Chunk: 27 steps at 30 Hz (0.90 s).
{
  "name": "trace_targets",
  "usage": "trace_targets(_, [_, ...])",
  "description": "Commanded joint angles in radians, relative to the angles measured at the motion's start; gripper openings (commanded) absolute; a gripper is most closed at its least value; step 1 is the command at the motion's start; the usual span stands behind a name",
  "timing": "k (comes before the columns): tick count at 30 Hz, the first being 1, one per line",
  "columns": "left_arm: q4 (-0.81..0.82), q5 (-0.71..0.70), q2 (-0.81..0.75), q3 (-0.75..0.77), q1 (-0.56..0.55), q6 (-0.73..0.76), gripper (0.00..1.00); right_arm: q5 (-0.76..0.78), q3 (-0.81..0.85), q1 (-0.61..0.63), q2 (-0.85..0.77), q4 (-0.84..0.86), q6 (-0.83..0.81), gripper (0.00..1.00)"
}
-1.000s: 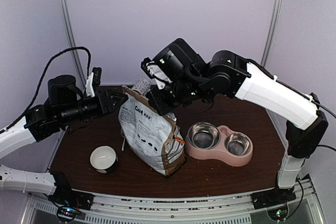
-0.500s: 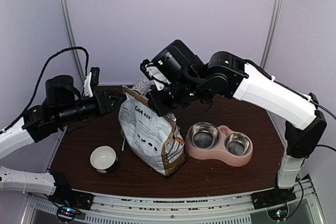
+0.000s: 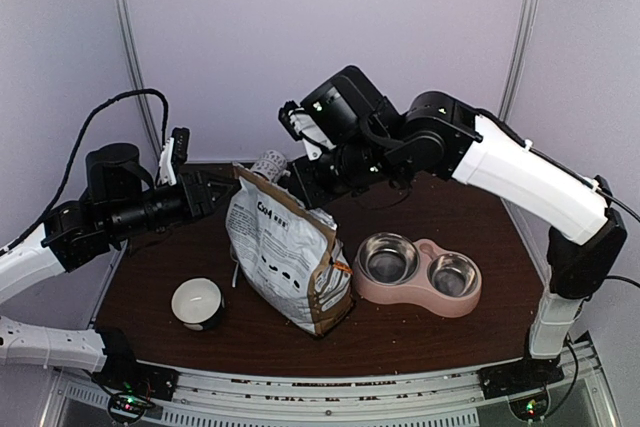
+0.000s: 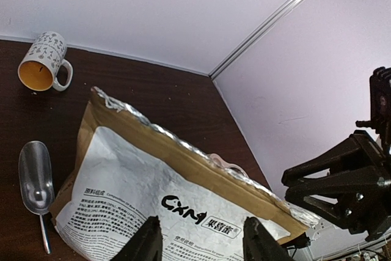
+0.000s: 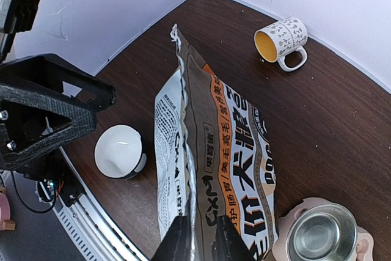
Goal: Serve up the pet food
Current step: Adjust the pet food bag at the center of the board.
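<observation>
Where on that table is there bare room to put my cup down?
Bare wood lies behind the pink double bowl with steel cups, toward the right back corner of the dark brown table, and along the near edge between the white round bowl and the pink one. Crowded around the printed paper bag: patterned mug behind, metal scoop beside it.

Pet food: hidden in all three views, look and state cannot be told. Printed bag (image 3: 285, 257) stands upright at centre of frame on worktop (image 3: 180, 257), top edges pressed nearly flat together, inside out of sight. Steel cups (image 3: 388, 259) right of bag show only bare metal.
</observation>
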Motion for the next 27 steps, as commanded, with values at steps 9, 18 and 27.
trace_targets(9, [0.043,-0.007,-0.009,-0.009,0.006,0.006,0.49,-0.023,-0.038,-0.017,-0.052,0.046,0.024,0.18])
trace_targets(18, [0.043,-0.004,-0.004,-0.008,0.006,0.004,0.49,-0.047,-0.078,-0.019,-0.049,0.044,0.014,0.17])
trace_targets(27, [0.053,0.002,0.011,-0.006,0.006,0.0,0.49,-0.071,-0.111,-0.018,-0.053,0.052,0.009,0.16])
